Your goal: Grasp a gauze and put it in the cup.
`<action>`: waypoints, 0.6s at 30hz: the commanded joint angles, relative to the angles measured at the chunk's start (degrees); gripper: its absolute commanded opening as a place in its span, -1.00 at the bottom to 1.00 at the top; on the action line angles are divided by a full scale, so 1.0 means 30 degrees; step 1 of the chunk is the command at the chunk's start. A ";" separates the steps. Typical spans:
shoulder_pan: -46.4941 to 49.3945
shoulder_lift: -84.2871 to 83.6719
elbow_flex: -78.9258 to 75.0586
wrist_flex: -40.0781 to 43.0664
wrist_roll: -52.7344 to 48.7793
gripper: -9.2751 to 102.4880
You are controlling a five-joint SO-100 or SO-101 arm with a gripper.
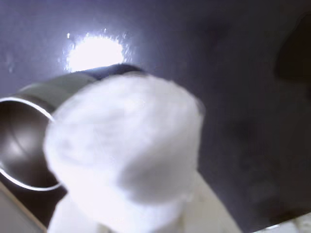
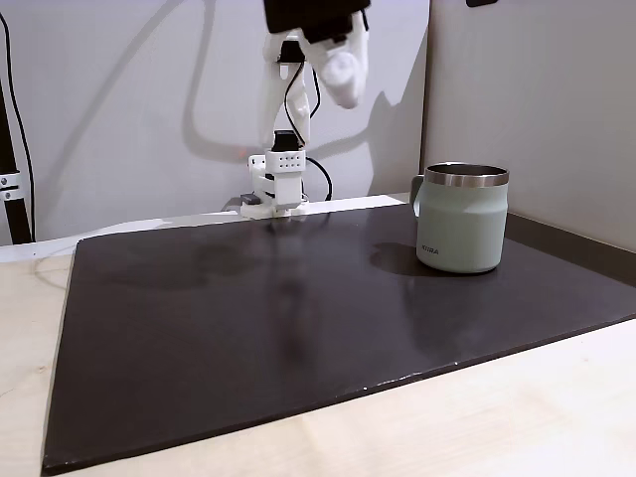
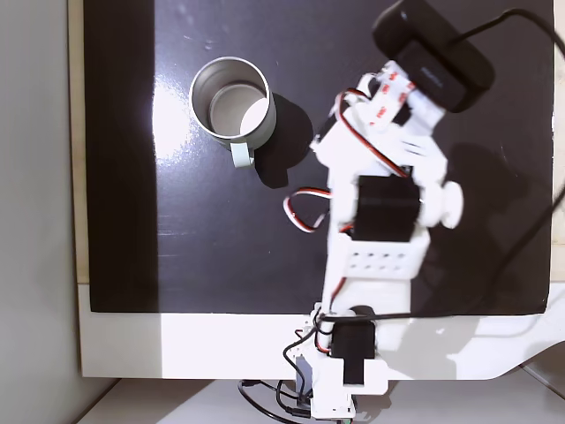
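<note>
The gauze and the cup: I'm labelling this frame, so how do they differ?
The gauze is white, soft and fuzzy; the cup is pale green metal with a steel rim. The gauze is held up in the jaws; the cup stands upright on the dark mat. Both are roughly cylindrical.

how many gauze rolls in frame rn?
1. The gauze is held in the gripper, close up in the wrist view, raised beside the cup. In the top-down fixed view the cup looks empty; the arm could hide others.
</note>
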 commanded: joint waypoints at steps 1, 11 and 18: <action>-0.0996 0.0352 -0.0088 0.0029 0.1377 -0.83; -0.5537 -0.3369 -0.2607 0.0029 0.7588 -0.83; -0.8027 -0.7002 -0.7207 0.0059 1.0928 -0.83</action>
